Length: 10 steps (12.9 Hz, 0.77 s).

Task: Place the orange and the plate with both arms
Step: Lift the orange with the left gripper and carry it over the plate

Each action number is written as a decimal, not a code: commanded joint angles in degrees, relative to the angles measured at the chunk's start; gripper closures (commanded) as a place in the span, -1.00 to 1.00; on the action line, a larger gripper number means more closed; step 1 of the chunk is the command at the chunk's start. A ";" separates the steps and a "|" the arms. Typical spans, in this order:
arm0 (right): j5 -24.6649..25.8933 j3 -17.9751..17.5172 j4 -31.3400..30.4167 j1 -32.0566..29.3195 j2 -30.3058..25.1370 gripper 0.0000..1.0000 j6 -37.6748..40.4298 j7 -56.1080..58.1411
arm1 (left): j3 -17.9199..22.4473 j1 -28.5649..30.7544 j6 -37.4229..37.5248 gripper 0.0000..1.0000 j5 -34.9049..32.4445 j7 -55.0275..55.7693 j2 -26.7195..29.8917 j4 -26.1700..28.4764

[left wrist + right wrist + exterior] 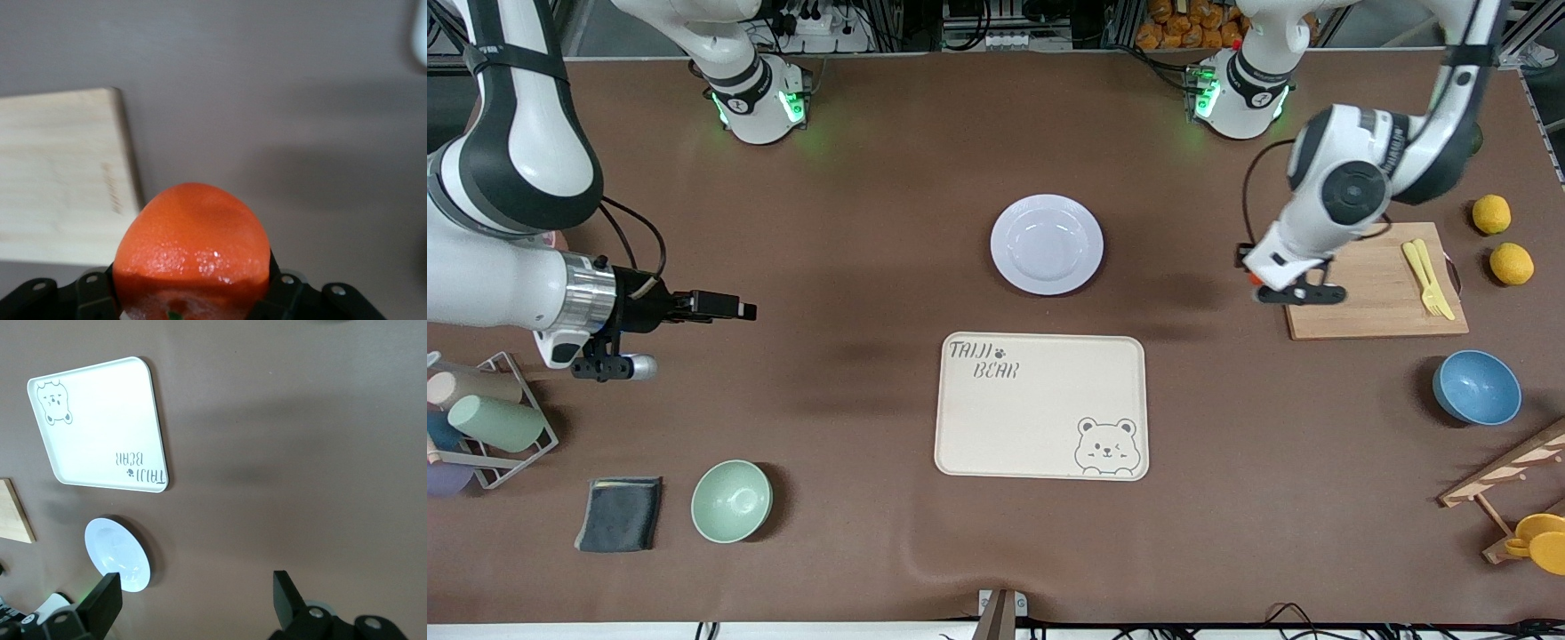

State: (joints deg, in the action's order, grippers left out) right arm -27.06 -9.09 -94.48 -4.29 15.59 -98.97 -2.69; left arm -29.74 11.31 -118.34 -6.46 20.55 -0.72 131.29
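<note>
On the tray (1040,407), "TAIJI BEAR" reads upright to the front camera. Plate (1047,244) lies flat, farther. Left gripper (1279,286) pinches the orange (192,250) over the board's (1375,284) edge. Right gripper (734,309) waits, jaws spread.

From my remote station I log: left gripper (193,297), lower centre of frame, fingers (97,293) clamped on the orange (193,247). Pale wooden board (60,177), left of frame. Brown table surface (280,120), remainder. White edge (420,33), upper right corner, unidentifiable.
</note>
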 commanded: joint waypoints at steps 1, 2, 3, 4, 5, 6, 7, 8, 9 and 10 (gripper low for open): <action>-2.20 0.12 -0.79 0.07 0.14 -1.00 0.36 0.23 | -8.02 0.38 7.40 0.74 4.24 10.08 -0.41 -6.55; -2.82 0.12 -0.97 0.07 0.14 -1.00 0.45 -0.03 | -10.66 0.38 8.29 0.74 5.57 13.95 -0.77 -8.14; -4.39 0.12 -1.92 0.07 0.05 -1.00 0.36 -0.12 | -13.30 0.20 8.48 0.74 6.80 17.73 -1.38 -9.11; -6.41 0.21 -3.33 0.16 0.40 -1.00 -0.60 -0.04 | -16.20 0.03 8.48 0.74 7.77 21.16 -1.91 -9.47; -8.43 0.21 -4.82 0.33 1.36 -1.00 -2.87 -0.04 | -19.27 -0.24 8.48 0.74 8.38 24.15 -2.61 -9.82; -9.84 0.12 -6.05 1.20 1.72 -1.00 -5.07 -0.04 | -21.22 -0.67 8.48 0.74 8.91 26.53 -3.49 -10.26; -11.51 0.21 -6.24 2.17 2.07 -1.00 -5.44 -0.04 | -22.89 -1.72 8.31 0.74 9.44 28.82 -4.28 -11.14; -13.44 0.12 -6.85 2.18 2.68 -1.00 -5.53 -0.04 | -23.26 -3.82 7.87 0.74 9.53 31.45 -6.37 -11.93; -17.02 0.12 -8.60 2.09 2.69 -1.00 -6.40 0.75 | -23.26 -6.28 7.08 0.74 9.01 34.00 -8.31 -12.63; -20.80 0.12 -10.62 1.92 2.43 -1.00 -8.06 1.80 | -23.17 -8.04 5.16 0.74 8.48 36.38 -10.24 -12.90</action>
State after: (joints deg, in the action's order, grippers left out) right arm -42.41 -9.15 -101.99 -2.24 18.75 -105.01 -2.61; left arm -52.92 5.71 -111.78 2.25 53.17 -6.08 120.78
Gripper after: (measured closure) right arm 0.000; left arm 0.278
